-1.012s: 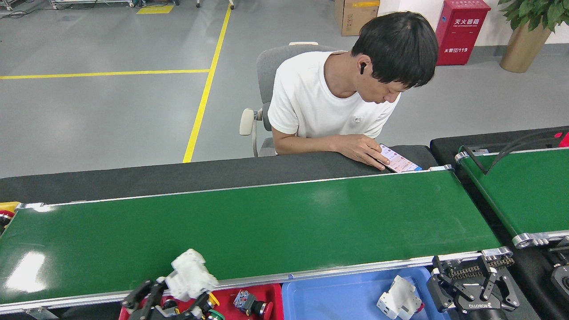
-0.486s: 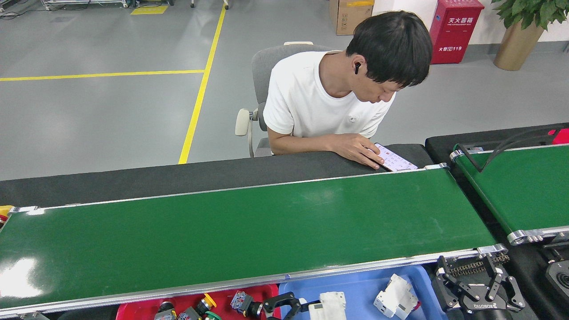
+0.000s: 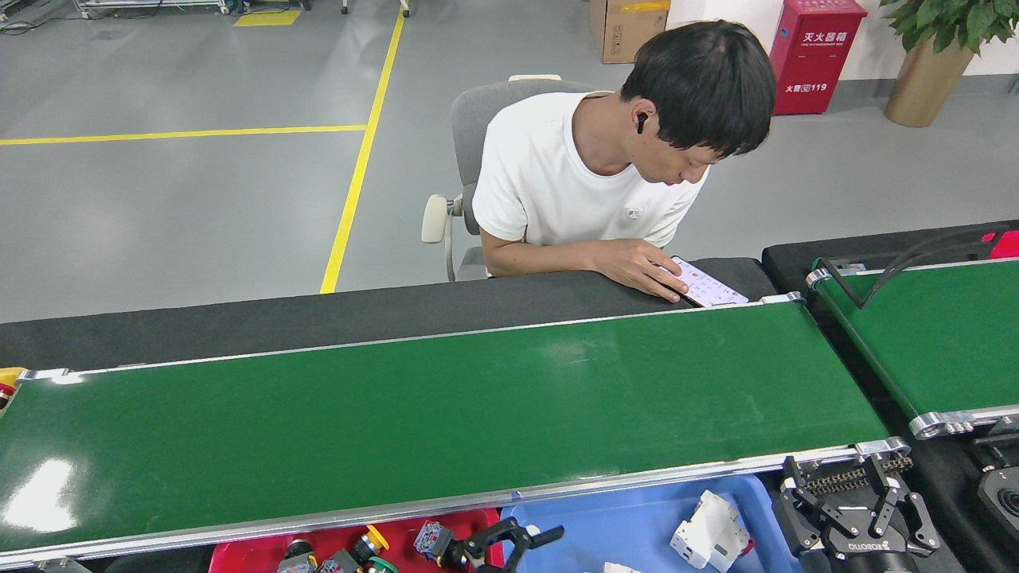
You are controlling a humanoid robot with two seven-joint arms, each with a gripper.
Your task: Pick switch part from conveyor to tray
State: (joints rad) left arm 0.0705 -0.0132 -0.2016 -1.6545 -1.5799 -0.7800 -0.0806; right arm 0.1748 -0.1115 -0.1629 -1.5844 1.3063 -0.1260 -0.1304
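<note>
Green belt fills the middle of my view: the conveyor (image 3: pixel 446 414) runs wide and glossy between its silver rails, and nothing lies on it, so no switch part is waiting to be picked there.

My left gripper (image 3: pixel 517 541) hangs low over the seam where the red tray (image 3: pixel 239 555) meets the blue tray (image 3: pixel 629 517), its black fingers (image 3: pixel 549 531) spread apart and holding nothing. Just below it, at the very bottom edge over the blue tray, a scrap of white shows; I judge it to be a switch part (image 3: pixel 621 568) I have let go, which would explain the open fingers, though too little of it shows to be sure.

Another white switch part (image 3: pixel 711 531) lies tilted in the blue tray, well clear of my left gripper. The red tray keeps the small button pieces (image 3: pixel 434 539), sorted apart from the white blocks.

My right gripper (image 3: pixel 860 517) rests beside the blue tray's right end, near the conveyor's end roller, its fingers spread and empty, parked out of the way.

Across the belt a person (image 3: pixel 605 175) sits bent over a phone (image 3: pixel 708 288).
</note>
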